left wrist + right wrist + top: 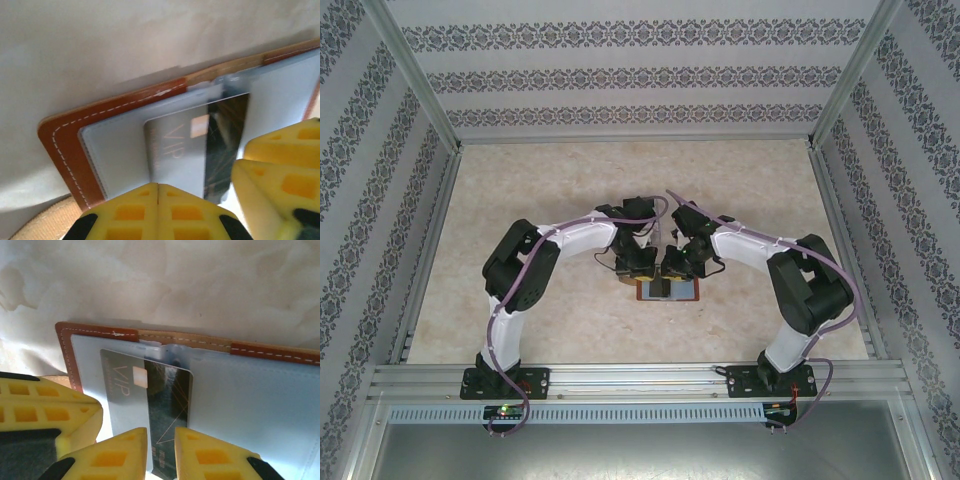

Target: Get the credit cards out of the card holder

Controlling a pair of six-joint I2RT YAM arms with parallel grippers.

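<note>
The card holder (686, 292) lies open on the table between the two arms, its brown leather rim (60, 145) (66, 347) framing blue-grey pockets. A credit card (175, 150) (167, 390) marked VIP sticks partway out of a pocket; one part looks grey under the pocket film and the other is bare and dark. My left gripper (158, 186) is shut, with its tip resting at the card's near edge. My right gripper (161, 435) stands beside it with its jaws a narrow gap apart over the card's dark end. I cannot tell whether those jaws touch the card.
The wallet's tan strap tab (37, 222) curls out at its left side. The marbled table (570, 180) stretches out behind the grippers. Patterned walls (380, 180) and metal rails (640, 378) enclose the table. The two wrists almost touch each other above the wallet.
</note>
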